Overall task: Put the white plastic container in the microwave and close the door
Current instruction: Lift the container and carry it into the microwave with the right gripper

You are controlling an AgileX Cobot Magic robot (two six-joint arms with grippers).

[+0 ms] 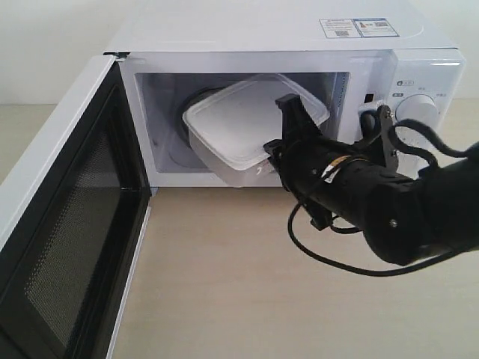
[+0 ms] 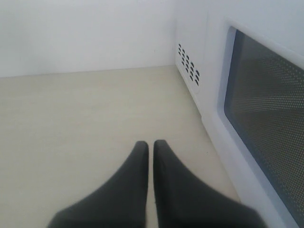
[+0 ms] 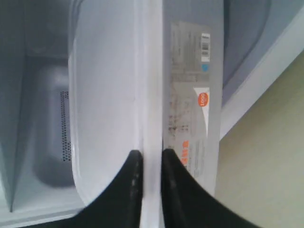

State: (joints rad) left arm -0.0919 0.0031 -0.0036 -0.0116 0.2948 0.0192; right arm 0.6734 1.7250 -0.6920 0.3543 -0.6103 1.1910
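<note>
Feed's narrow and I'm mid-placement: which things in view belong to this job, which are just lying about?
Job: white lidded plastic container, pinched at its rim by the right gripper; white boxy microwave; its open dark-windowed door.
Lying about: no loose items visible; only the pale tabletop and the shut, empty left gripper.

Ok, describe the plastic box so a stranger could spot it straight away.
Find the white microwave with its door swung open. In its opening a black gripper pinches a box by the rim. It alone has rounded corners, a flat white lid and a labelled cloudy side.
</note>
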